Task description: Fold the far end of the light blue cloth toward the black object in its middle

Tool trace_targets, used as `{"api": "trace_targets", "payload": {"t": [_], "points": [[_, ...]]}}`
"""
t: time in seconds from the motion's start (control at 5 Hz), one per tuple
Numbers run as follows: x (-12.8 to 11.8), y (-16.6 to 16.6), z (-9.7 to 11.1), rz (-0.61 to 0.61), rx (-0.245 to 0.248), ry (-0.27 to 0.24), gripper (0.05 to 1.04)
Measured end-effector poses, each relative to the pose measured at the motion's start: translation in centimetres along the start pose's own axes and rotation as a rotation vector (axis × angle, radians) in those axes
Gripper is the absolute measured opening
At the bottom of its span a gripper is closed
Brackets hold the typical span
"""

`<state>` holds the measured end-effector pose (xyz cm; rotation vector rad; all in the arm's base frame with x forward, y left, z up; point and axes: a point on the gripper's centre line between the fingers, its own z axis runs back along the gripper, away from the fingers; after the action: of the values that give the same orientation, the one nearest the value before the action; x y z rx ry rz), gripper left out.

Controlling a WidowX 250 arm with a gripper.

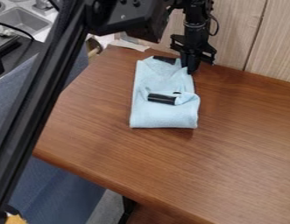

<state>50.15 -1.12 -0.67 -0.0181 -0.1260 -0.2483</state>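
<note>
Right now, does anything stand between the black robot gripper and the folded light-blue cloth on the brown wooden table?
Nothing visible does: the black gripper is right at the far right corner of the light-blue cloth. A short black piece shows at the cloth's middle, nearer the camera, clear of that corner.

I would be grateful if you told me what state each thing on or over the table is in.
Cloth: folded, lying on the table, rumpled near its middle.
Lower black piece: lying at a slight slant on the cloth.
Upper black piece: at the cloth's far edge, partly covered.
End effector: pointing down at the cloth's far right corner; grip unclear.
</note>
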Motion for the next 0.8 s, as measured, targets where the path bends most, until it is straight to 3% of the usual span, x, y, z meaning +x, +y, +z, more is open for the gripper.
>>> {"api": "trace_targets", "payload": {"t": [0.6, 0.8], "points": [[-0.4, -0.2, 0.2, 0.017, -0.001, -0.022, 0.057], [-0.7, -0.3, 2.3, 0.034, 0.009, -0.063, 0.056]]}}
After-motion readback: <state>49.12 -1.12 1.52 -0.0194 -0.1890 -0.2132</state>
